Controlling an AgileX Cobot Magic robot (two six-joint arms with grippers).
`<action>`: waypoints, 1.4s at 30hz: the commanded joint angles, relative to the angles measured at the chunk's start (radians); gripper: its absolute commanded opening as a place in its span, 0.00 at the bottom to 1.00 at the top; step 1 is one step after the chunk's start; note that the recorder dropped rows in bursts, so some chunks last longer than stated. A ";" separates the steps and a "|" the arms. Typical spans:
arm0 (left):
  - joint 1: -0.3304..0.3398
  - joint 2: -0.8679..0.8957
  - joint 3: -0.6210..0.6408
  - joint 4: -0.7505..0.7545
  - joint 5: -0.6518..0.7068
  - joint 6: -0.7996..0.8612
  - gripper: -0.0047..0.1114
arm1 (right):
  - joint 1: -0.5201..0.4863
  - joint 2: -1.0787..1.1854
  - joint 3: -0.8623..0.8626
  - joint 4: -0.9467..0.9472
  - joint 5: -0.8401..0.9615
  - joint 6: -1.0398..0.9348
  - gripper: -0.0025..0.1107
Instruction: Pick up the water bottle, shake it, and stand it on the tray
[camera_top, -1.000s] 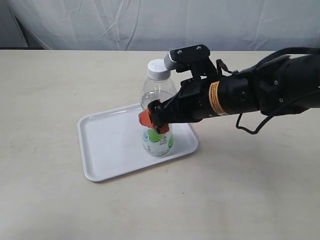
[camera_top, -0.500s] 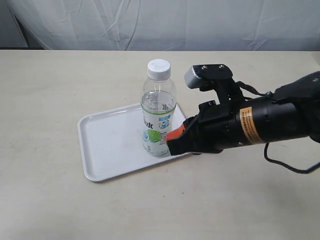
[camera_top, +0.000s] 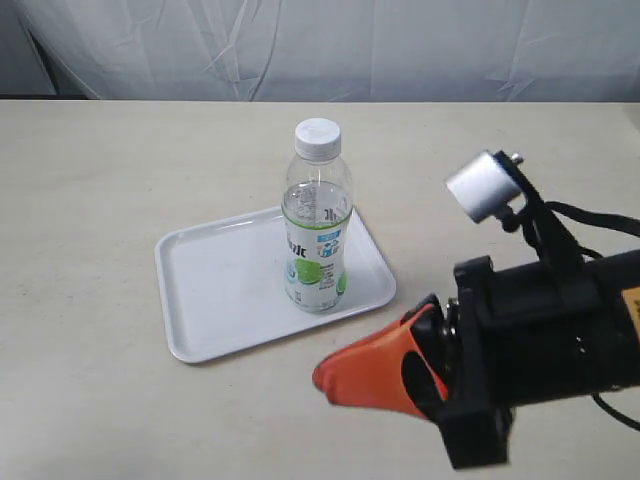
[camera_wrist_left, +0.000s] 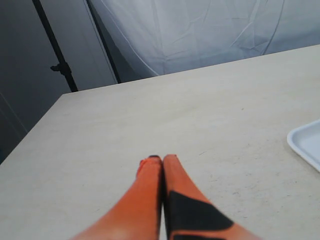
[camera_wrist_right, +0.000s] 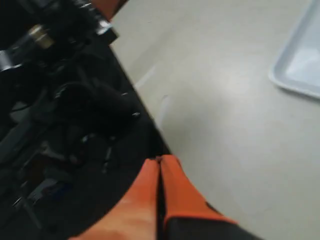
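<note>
The water bottle (camera_top: 317, 225) stands upright on the tray (camera_top: 205, 265), towards the tray's right half, with its white cap on and a little water showing above the label. The tray lies flat on the pale desk (camera_top: 100, 170). The right gripper (camera_top: 328, 377) is high over the desk in front of the tray and well apart from the bottle. Its orange jaws are pressed together on nothing, which the right wrist view also shows (camera_wrist_right: 159, 161), along with a corner of the tray (camera_wrist_right: 300, 65) and some blurred dark machinery (camera_wrist_right: 65, 100) past the desk edge. The left gripper (camera_wrist_left: 159, 160) hovers over bare desk with its jaws pressed together and empty, a tray corner (camera_wrist_left: 307, 147) off to one side.
</note>
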 joint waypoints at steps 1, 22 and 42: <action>0.001 -0.004 0.002 -0.004 -0.013 -0.008 0.04 | -0.005 -0.034 0.005 -0.004 -0.179 0.004 0.02; 0.001 -0.004 0.002 -0.004 -0.013 -0.008 0.04 | -0.084 -0.686 0.252 0.286 0.617 0.034 0.02; 0.001 -0.004 0.002 -0.004 -0.013 -0.008 0.04 | -0.611 -1.086 0.369 0.584 0.393 0.145 0.02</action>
